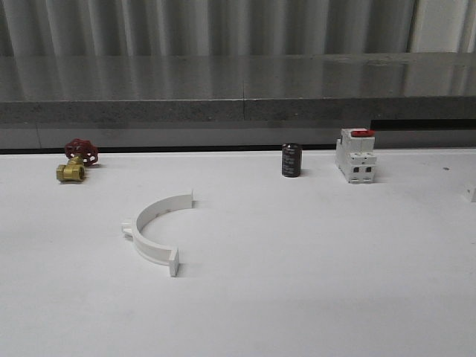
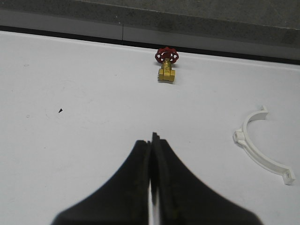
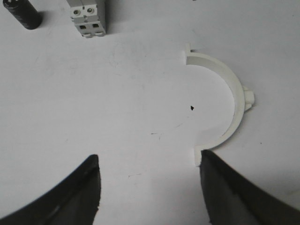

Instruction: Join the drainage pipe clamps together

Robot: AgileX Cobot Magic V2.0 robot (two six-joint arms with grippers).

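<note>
One white half-ring drainage pipe clamp [image 1: 152, 248] lies flat on the white table, left of centre, its open side facing right. The left wrist view has the same clamp [image 2: 240, 136] off to one side of my left gripper [image 2: 152, 138], which is shut on nothing above bare table. A second clamp [image 3: 238, 105] lies flat in the right wrist view. My right gripper [image 3: 150, 155] is open above the table, and its fingertips are still well above that clamp. Nothing is between its fingers.
A brass valve with a red handwheel [image 1: 76, 160] stands at the back left. A black cylinder [image 1: 291, 160] and a white breaker with a red top [image 1: 355, 156] stand at the back, right of centre. A grey ledge [image 1: 238, 89] runs behind the table.
</note>
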